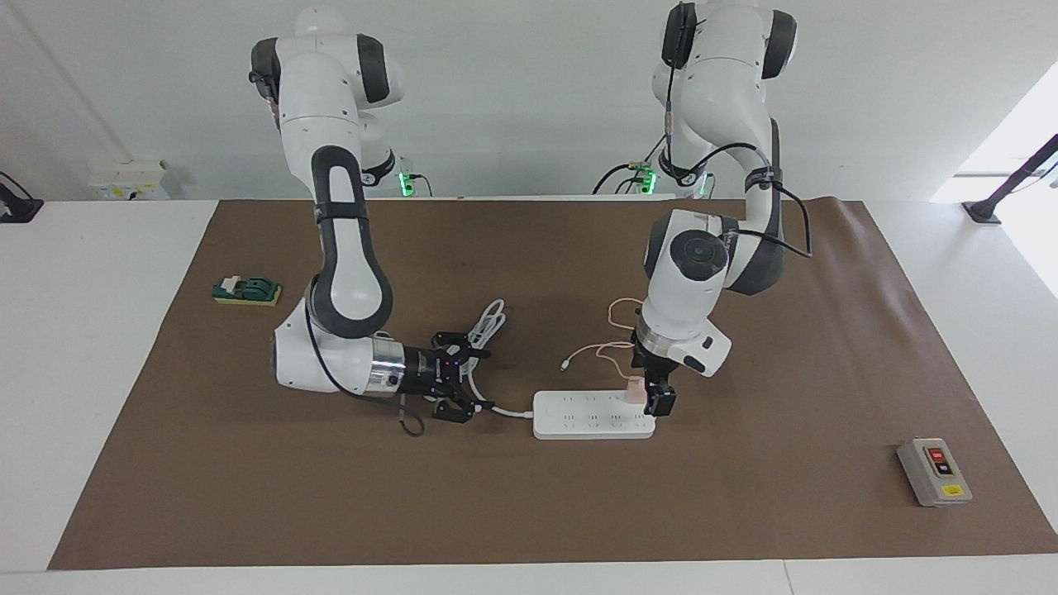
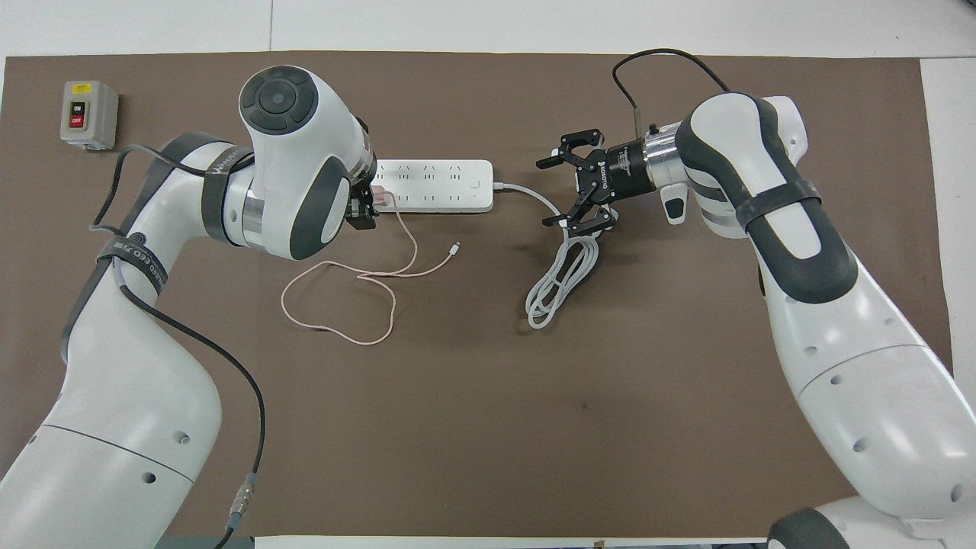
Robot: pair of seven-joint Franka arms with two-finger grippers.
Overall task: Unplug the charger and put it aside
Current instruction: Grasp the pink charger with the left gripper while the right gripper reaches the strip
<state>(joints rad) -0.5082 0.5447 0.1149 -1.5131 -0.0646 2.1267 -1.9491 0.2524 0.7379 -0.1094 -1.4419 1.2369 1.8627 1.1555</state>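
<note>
The pale pink charger is plugged into the white power strip at the strip's end toward the left arm. Its thin pink cable lies in loops on the mat, nearer to the robots. My left gripper points down and is right at the charger. In the overhead view the left gripper partly hides the charger on the strip. My right gripper is open, low over the strip's thick white cord at the strip's other end, and also shows from overhead.
A grey switch box with red and black buttons stands toward the left arm's end, farther from the robots. A green block on a yellow sponge lies toward the right arm's end. A brown mat covers the table.
</note>
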